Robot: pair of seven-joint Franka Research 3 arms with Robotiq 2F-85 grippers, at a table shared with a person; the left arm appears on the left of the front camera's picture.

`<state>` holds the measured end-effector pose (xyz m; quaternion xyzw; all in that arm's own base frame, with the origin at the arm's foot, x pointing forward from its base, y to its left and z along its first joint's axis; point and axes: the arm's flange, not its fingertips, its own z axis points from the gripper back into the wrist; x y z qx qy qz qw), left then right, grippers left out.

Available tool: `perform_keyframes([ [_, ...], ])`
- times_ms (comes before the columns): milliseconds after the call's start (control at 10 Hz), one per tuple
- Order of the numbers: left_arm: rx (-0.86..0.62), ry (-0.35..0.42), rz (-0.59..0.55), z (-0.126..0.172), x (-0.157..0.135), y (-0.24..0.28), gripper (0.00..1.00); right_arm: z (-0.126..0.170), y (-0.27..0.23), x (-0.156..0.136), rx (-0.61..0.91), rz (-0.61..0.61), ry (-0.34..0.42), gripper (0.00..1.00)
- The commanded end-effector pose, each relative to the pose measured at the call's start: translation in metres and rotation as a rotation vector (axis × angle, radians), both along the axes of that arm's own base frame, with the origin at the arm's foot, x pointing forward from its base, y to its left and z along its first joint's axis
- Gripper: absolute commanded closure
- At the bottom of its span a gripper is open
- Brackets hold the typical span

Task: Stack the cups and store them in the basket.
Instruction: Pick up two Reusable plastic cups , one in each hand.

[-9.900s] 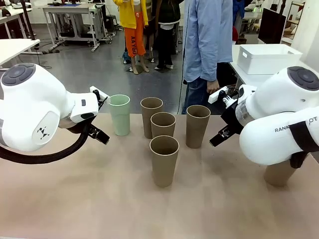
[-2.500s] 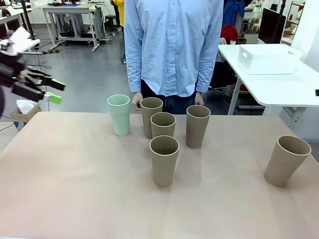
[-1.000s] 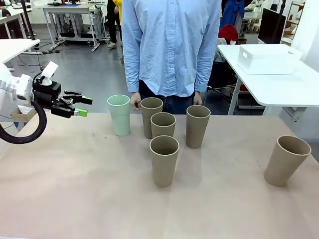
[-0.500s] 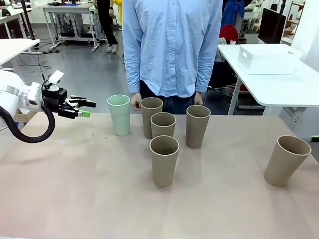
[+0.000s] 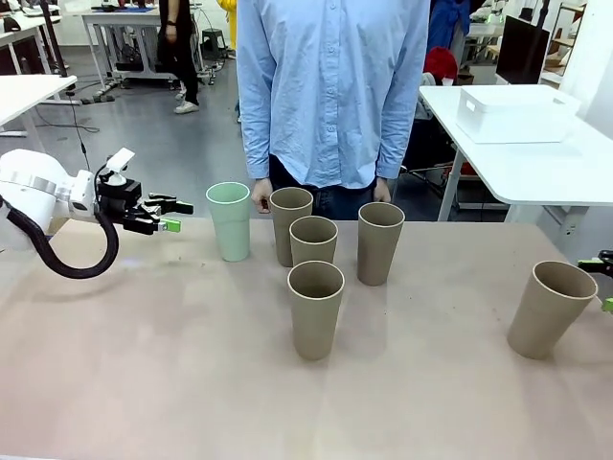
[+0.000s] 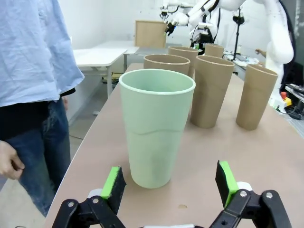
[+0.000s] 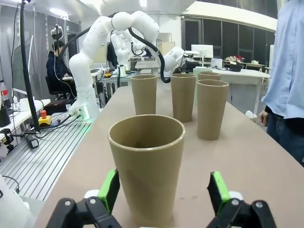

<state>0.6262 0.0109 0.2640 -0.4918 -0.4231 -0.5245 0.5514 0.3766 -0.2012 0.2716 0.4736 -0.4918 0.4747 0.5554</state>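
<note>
1. Presently, no stacking is done: all six cups stand upright and separate on the beige table.
2. Cup positions:
   - The pale mint-green tapered cup stands at the left of the group, near the far edge.
   - Just beside it cluster four matte tan-brown tapered cups: the back tan cup, the middle tan cup, the right tan cup and the front tan cup.
   - The lone tan cup stands well apart, near the right edge.
3. The white rectangular plastic basket sits on a white side table beyond the far right corner, well apart from every cup. Its inside is hidden.
4. The left gripper has its jaws wide and holds nothing. It is level with the mint-green cup and near it. The left wrist view shows that cup centred ahead of the green pads, with gaps on both sides.
5. The right gripper also has its jaws wide, with the lone tan cup just ahead of the pads. Contact cannot be confirmed, and the cup is judged not gripped.
6. A person in a light blue shirt stands at the far edge. One hand hangs just behind the cups and touches none.
7. The task is judged to be at its start, with each arm lined up for a first grasp. Outstanding: nest all six cups and place the stack in the basket.
</note>
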Motion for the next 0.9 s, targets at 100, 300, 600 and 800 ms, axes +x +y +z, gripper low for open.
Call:
perform_keyframes([
  [100,-0.029,0.026,-0.012,-0.003,0.013,-0.007,0.0,-0.017,-0.001,-0.023,-0.028,-0.004,-0.021,0.0],
  [300,-0.038,0.009,0.004,-0.004,0.019,-0.016,0.0,-0.013,0.001,-0.023,-0.1,0.025,-0.003,0.0],
  [600,-0.015,0.008,-0.016,-0.009,0.011,-0.013,0.0,-0.006,-0.003,-0.01,-0.037,0.002,0.024,0.0],
  [800,-0.049,-0.031,0.001,-0.012,0.014,-0.018,0.0,-0.013,0.003,-0.01,-0.088,0.073,0.039,0.0],
])
